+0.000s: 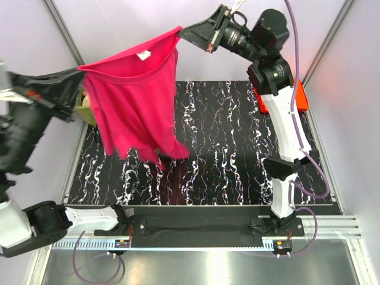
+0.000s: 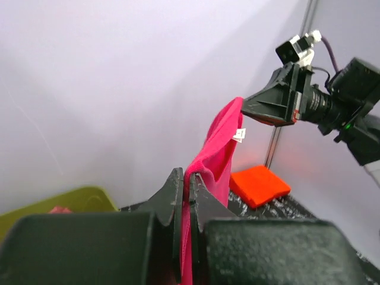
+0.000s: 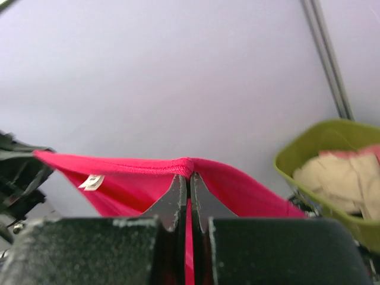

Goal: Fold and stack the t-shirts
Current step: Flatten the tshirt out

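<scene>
Held aloft: the left claw (image 1: 81, 71) clamps one shoulder of the pink t-shirt (image 1: 138, 101), which hangs between the claws. The right claw (image 1: 181, 31) clamps the other. The folded orange t-shirt (image 2: 259, 185) lies well to the right of the right claw. Risk — a thin pinch slipping, so the cloth drops bunched.

The black marbled tabletop (image 1: 237, 148) bears a folded orange-red t-shirt (image 1: 300, 90) far right and an olive-green tub (image 1: 88, 113) far left.

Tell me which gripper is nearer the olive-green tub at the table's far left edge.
Left. The left gripper, shut on the pink t-shirt, is raised right by the tub; the right gripper holds the shirt's other end, well off toward the table's middle.
</scene>
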Controlling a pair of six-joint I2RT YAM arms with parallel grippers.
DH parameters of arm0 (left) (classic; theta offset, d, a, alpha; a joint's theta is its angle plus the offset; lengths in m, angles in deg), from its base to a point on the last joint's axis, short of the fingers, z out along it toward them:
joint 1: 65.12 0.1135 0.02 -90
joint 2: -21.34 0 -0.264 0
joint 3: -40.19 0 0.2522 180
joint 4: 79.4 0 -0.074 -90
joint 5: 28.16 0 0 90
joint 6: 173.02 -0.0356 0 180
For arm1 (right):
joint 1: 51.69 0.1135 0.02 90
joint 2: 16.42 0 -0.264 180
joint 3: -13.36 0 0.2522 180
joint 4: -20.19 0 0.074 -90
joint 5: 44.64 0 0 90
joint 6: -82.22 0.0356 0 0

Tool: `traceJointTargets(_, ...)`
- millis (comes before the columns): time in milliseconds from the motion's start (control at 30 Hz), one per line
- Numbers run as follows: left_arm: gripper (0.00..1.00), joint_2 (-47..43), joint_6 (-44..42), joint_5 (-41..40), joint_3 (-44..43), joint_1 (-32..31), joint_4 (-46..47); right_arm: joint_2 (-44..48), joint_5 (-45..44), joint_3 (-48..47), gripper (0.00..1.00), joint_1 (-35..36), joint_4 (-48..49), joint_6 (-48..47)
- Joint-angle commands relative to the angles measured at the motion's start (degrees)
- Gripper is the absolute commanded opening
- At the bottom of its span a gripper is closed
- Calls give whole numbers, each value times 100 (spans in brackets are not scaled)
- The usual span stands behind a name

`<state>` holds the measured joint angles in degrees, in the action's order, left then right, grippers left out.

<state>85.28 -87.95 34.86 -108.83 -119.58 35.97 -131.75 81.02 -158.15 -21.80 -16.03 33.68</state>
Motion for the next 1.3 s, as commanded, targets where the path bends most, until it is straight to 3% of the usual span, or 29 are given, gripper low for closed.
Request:
traceJointTargets(0, 0, -742, -377, -123, -186, -21, 1342, 10, -814, -74, 0, -326, 637, 232)
traceJointTargets(167, 0, -928, -325, -246, 673, -688, 1817, 782, -850, 1621, 0, -387, 585, -251)
traceJointTargets(300, 0, -603, 324, 236, 1615, -821, 1844, 1721, -1139, 3928, 0, -633, 444, -682)
traceJointTargets(467, 0, 372, 1906, 2112, 2958, -821, 2106, 2453, -1264, 6383, 0, -1449, 435, -814)
traceJointTargets(567, 0, 1127, 2522, 3247, 3548, -1022, 2729, 2498, -1009, 7010, 0, -2135, 200, -910)
traceJointTargets(667, 0, 2058, 2523, 3865, 3875, -1357, 3223, 2235, -1025, 7083, 1, -2662, -284, -1279)
traceJointTargets(867, 0, 3826, 2374, 4763, 3945, -1498, 3285, 1339, -1386, 6714, 2, -3471, -1664, -1938)
traceJointTargets(1000, 30, 4003, 2119, 4684, 3955, -1489, 3198, 812, -1448, 6600, 3, -3666, -2060, -2150)
traceJointTargets(1033, 52, 3925, 2032, 4719, 3937, -1472, 3084, 706, -1439, 6539, 4, -3666, -2130, -2228)
traceJointTargets(1067, 60, 3889, 1979, 4676, 3894, -1471, 2953, 609, -1422, 6468, 5, -3666, -2183, -2264)
traceJointTargets(1167, 67, 3617, 1794, 4396, 3945, -1349, 2409, 222, -1745, 5960, 10, -3674, -2613, -2308)
traceJointTargets(1267, 68, 3021, 2074, 4053, 4549, -901, 2117, -164, -2253, 5355, 30, -3666, -3191, -2370)
